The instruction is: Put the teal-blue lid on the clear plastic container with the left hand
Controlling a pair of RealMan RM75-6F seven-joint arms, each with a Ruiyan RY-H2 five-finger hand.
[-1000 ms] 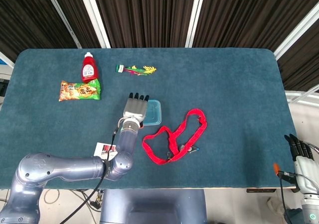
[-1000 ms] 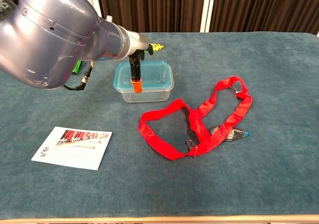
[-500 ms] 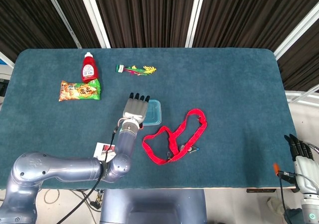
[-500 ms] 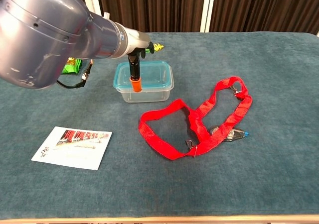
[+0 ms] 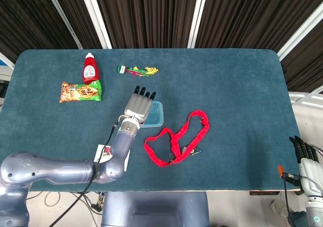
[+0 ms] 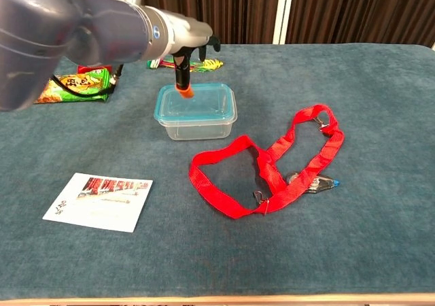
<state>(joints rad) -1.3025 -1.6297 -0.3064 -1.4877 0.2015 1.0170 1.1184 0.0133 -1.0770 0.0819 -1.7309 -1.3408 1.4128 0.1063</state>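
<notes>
Now your left robot hand (image 5: 140, 103) hangs over the near-left part of the clear plastic container (image 6: 197, 124), palm down, its fingers straight and slightly apart with nothing in them. In the chest view it sits above the box rather than on it, the orange-tipped thumb pointing down toward the teal-blue lid (image 6: 195, 103). That lid lies flat across the container's top, its rim lining up with the walls all round; whether it is pressed fully home you cannot tell from either view. The container stands upright near the middle of the desk (image 5: 242, 86).

Your right robot hand (image 5: 303, 151) is off past the desk's right edge, low in the head view, fingers extended and holding nothing.

Just right of the container, a red lanyard (image 6: 272, 170) lies looped on the cloth, with a clip at its near end, close to the box but not touching it. A printed card (image 6: 98, 200) lies flat toward the near-left. Further back on the left are a snack packet (image 5: 81, 91) and a red sauce bottle (image 5: 90, 68), close together, and a small bundle of coloured sticks (image 5: 137, 70) lies behind the container.
</notes>
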